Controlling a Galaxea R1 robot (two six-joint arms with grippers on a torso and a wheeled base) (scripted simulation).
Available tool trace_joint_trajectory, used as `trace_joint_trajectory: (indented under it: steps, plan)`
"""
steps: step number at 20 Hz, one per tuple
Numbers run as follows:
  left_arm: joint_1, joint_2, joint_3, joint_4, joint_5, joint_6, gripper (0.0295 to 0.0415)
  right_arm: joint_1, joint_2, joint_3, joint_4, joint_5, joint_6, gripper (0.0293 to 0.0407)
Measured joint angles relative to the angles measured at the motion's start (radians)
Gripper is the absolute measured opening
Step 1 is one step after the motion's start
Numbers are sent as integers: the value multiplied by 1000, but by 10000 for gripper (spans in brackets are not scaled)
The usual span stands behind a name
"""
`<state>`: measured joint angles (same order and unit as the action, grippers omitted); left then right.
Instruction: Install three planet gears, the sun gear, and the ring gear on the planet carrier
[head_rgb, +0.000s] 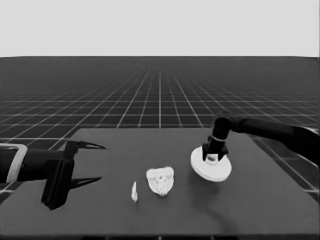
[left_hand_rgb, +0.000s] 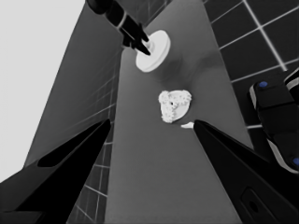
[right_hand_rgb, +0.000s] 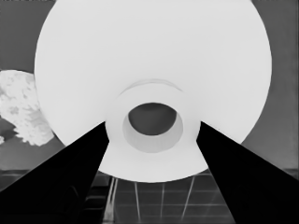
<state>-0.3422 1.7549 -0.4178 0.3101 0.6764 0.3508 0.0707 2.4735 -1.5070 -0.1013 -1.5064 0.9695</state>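
My right gripper (head_rgb: 212, 156) is over the right half of the table, shut on the raised middle of the larger round part (head_rgb: 220, 172). That disc hangs tilted, with a shadow on the table beneath it. In the right wrist view its wide white face (right_hand_rgb: 149, 56) fills the picture, and the two black fingers (right_hand_rgb: 70, 172) flank its hub. At the table's middle, small toothed gears (head_rgb: 160, 177) lie packed on the smaller round part (head_rgb: 161, 193) and cover most of it; the same cluster (left_hand_rgb: 174, 105) shows in the left wrist view. My left gripper (head_rgb: 102, 162) waits open at the left end.
A thin white piece (head_rgb: 134, 191) stands just left of the gear cluster. The table's front edge runs well in front of both. Dark machinery with blue lights (left_hand_rgb: 275, 112) sits past the table's edge in the left wrist view.
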Motion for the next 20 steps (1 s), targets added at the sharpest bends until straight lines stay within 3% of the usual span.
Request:
trace_joint_trajectory:
  steps: [2, 4, 7, 12, 15, 20]
  plan:
    - [0, 0, 0, 0, 0, 0, 385, 2, 0, 0, 2, -1, 0, 348]
    - [0, 0, 0, 0, 0, 0, 385, -26, 288, 41, -43, -27, 366, 348]
    - [0, 0, 0, 0, 0, 0, 385, -39, 525, -122, -55, -32, 402, 348]
    - [0, 0, 0, 0, 0, 0, 385, -42, 578, -186, -57, -32, 392, 348]
    - [0, 0, 0, 0, 0, 0, 385, -119, 591, -230, -131, -10, 367, 348]
    - [0, 0, 0, 0, 0, 0, 385, -137, 595, -243, -148, -4, 359, 348]
